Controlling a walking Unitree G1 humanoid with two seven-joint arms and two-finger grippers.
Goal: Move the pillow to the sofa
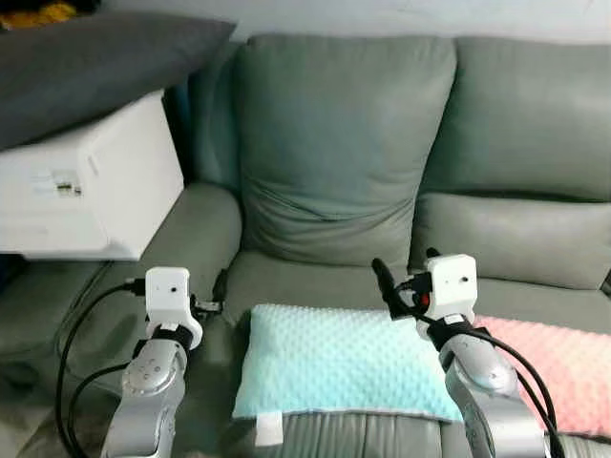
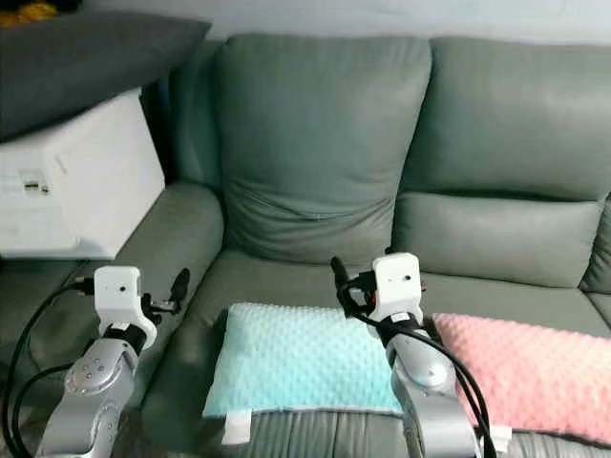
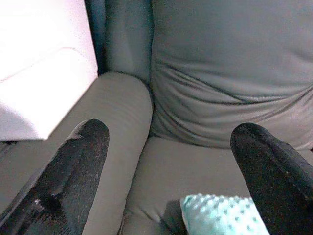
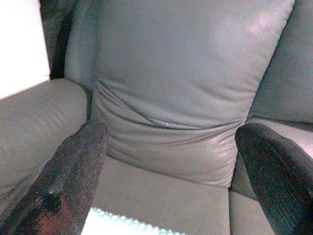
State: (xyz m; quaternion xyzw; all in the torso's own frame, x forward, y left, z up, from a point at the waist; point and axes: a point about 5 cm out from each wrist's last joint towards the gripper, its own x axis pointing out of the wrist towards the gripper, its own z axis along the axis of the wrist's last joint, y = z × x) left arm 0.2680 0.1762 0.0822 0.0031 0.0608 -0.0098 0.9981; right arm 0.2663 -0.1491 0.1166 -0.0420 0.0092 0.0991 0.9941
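Two open grippers, two soft pillows lying on the seat

We see the pale turquoise pillow (image 1: 339,363) flat on the front of the sofa (image 1: 344,153) seat, its near edge at the seat's front lip, a white tag (image 1: 270,429) hanging from its near left corner; a pink pillow (image 1: 558,367) lies just beside it on our right, and whether the two touch we cannot tell, since our right arm covers the seam. We judge that the pillow already rests on the sofa, so little of the task seems left; both our grippers are free of it. Our left gripper (image 1: 218,294) hovers over the gap between the armrest (image 1: 186,229) and the pillow's left edge, fingers spread wide; our right gripper (image 1: 406,272) hangs above the pillow's far right corner, fingers likewise apart and holding nothing. A white box (image 1: 86,191) stands beyond the armrest with a dark grey cushion (image 1: 95,62) on top.

We expect the pillow to be light, plush and limp; its dimpled fleece should give good grip rather than slip, and nothing about it is fragile. Pinched at one corner it would likely sag and swing; we would take it at the two short edges, one gripper each side, biting deep into the stuffing.
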